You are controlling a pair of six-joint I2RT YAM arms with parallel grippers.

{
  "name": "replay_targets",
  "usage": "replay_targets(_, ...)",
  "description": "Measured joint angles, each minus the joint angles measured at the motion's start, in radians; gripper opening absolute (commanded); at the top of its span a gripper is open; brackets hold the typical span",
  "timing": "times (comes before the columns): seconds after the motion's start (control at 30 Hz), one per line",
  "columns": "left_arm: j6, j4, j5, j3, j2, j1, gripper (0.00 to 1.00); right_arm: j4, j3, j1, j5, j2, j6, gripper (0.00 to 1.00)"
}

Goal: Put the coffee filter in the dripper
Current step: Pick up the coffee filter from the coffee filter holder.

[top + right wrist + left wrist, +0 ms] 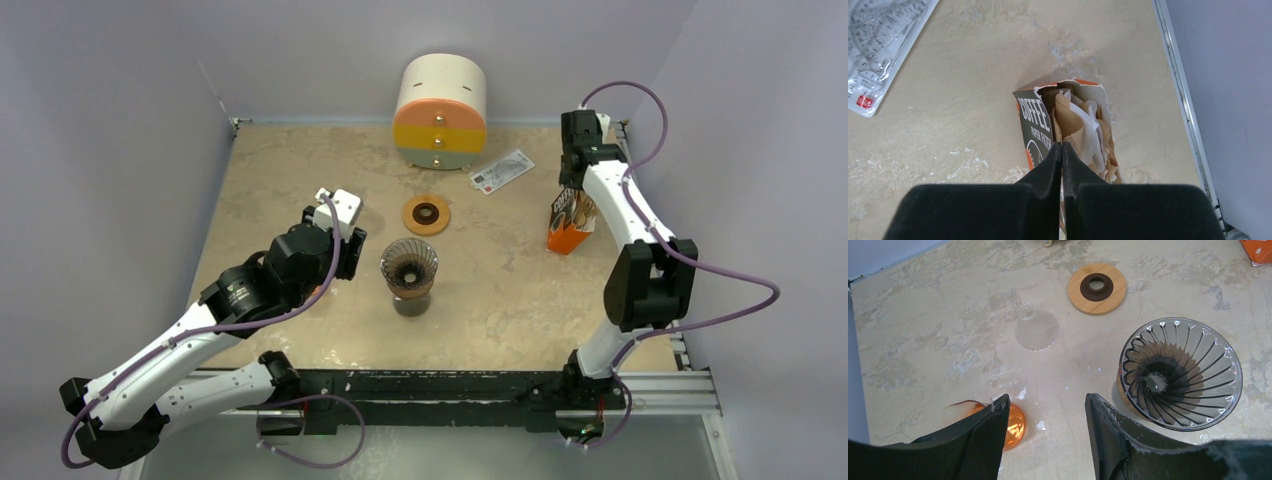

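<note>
The right gripper, pinched tight over the filter pack mid-frame, maybe on a coffee filter, should lift slowly so only one comes out

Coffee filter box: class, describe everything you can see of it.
The coffee filter box is orange card with a dark panel reading COFFEE PAPER FILTER. It stands upright on the table, top torn open, crumpled brown and white filters showing. The shut right claw meets its open mouth; a pinched filter cannot be confirmed.
</note>
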Motion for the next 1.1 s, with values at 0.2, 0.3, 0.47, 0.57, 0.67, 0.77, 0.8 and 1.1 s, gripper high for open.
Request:
replay_targets(0.2,0.0,0.0,0.0,0.0,0.0,0.0,0.56,-0.01,0.018,0.0,0.0,-0.048,-0.001,0.0)
replay_targets(0.3,0.0,0.0,0.0,0.0,0.0,0.0,0.56,-0.01,0.042,0.0,0.0,-0.084,-0.006,0.0)
replay_targets(0.47,0.0,0.0,0.0,0.0,-0.001,0.0,0.56,-0.009,0.066,0.0,-0.001,-0.13,-0.008,0.0)
replay_targets(0.57,0.0,0.0,0.0,0.0,-0.002,0.0,0.56,-0.01,0.072,0.0,-0.011,-0.146,-0.008,0.0)
replay_targets(0.67,0.0,0.0,0.0,0.0,-0.002,0.0,0.56,-0.016,0.073,0.0,-0.039,-0.163,-0.006,0.0)
replay_targets(0.77,0.0,0.0,0.001,0.0,-0.002,0.0,0.56,-0.02,0.081,0.0,-0.064,-0.192,-0.005,0.0)
replay_targets(0.8,0.0,0.0,0.001,0.0,-0.002,0.0,0.56,-0.026,0.088,0.0,-0.072,-0.203,-0.005,0.0)
replay_targets(1.1,-0.002,0.0,0.011,0.0,-0.002,0.0,0.62,-0.041,0.108,0.0,-0.228,-0.331,0.014,0.0)
